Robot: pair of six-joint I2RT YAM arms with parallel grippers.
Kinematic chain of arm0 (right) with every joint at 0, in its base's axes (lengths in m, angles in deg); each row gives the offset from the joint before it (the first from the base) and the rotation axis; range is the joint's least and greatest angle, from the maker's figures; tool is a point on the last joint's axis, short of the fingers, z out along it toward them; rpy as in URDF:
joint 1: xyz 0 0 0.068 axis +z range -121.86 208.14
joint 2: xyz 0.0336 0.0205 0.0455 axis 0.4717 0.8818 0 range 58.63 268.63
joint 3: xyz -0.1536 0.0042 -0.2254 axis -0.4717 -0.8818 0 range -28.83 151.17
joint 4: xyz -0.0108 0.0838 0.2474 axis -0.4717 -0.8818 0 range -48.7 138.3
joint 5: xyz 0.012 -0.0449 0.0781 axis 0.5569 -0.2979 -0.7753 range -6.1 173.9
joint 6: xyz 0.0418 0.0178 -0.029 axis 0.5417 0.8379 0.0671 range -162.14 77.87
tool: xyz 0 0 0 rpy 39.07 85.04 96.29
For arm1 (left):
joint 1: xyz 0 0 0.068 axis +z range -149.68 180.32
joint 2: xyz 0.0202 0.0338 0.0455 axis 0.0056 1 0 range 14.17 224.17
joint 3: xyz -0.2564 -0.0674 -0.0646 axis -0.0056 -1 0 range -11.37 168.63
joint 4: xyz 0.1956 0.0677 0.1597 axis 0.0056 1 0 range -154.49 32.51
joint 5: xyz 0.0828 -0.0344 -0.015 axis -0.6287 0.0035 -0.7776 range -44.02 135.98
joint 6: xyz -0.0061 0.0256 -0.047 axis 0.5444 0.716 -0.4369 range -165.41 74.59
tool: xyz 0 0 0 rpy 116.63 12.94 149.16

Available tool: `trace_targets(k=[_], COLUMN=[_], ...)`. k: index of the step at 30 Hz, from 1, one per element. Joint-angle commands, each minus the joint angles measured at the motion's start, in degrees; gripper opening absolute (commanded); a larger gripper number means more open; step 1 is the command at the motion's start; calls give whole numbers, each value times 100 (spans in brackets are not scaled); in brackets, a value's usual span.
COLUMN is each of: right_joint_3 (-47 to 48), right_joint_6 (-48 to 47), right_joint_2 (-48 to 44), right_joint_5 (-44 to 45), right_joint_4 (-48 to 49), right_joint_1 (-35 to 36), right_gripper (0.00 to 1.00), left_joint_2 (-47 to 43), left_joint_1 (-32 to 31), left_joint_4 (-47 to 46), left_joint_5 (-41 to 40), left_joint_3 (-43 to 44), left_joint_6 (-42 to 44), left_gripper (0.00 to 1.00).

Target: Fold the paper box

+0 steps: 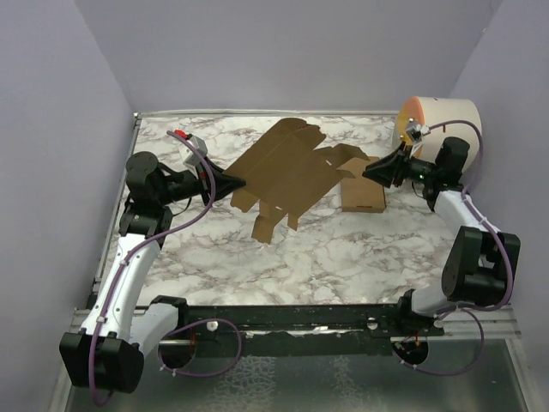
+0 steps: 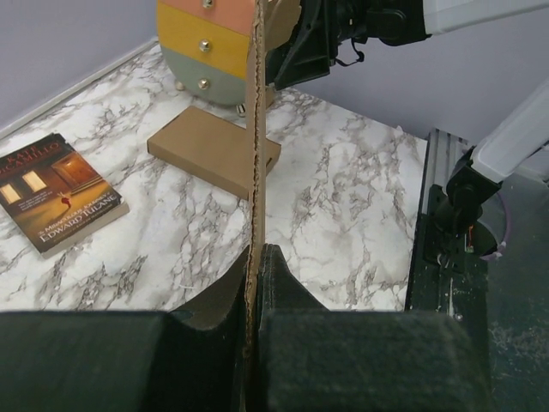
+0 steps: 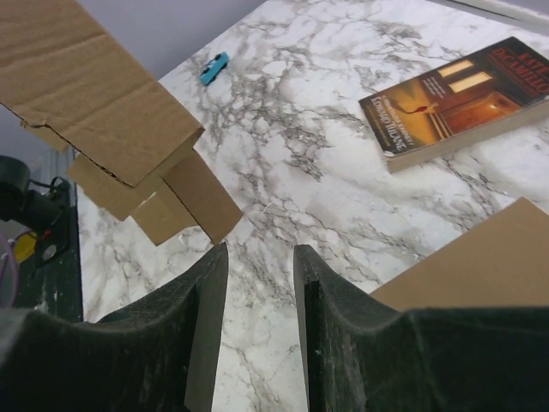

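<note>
The left gripper [image 1: 233,182] is clamped on the left edge of the box [image 1: 287,167], a flat die-cut sheet held above the tabletop [image 1: 343,257] near its far edge. The right gripper [image 1: 371,171] is at the sheet's right flap, jaws narrowly apart with nothing between them. A closed carton [image 1: 363,196] lies just beside it. In the far right corner a chest [image 1: 433,116] has its drawers shut.

Twin YAM arms, white and black build
Left arm [image 1: 129,266], right arm [image 1: 467,227]: white link shells, black joint housings, purple cables [image 1: 209,184] looped outside. Fingers [image 3: 343,343] matte black, grainy. Black bases on a metal rail [image 1: 292,319].
</note>
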Motion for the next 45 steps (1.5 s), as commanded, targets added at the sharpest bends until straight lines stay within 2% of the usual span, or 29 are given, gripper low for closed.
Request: trace_targets(k=[1, 13, 24, 28, 36, 42, 45], right_joint_3=[-37, -60, -284, -302, -315, -382, -429], right_joint_6=[146, 340, 1285, 1424, 1500, 1918, 2173], right_joint_2=[44, -44, -179, -212, -124, -148, -186], right_joint_5=[-653, -831, -1144, -1181, -1228, -1311, -1404], right_joint_4=[433, 698, 1753, 1869, 1941, 2461, 2826], right_joint_1=[214, 379, 508, 625, 810, 863, 863], right_gripper=[37, 40, 59, 65, 63, 50, 49], left_joint_2=[-131, -159, -185, -149, -158, -114, -94], left_joint_1=[31, 33, 35, 31, 31, 30, 38], left_joint_4=[-337, -511, -753, -757, -1296, -1607, -1615], left_joint_5=[261, 378, 402, 419, 563, 610, 610], left_joint_3=[-21, -18, -6, 11, -66, -98, -86], left_joint_6=[-174, -330, -499, -500, -899, -1112, -1120], left_gripper=[0, 0, 0, 0, 0, 0, 0])
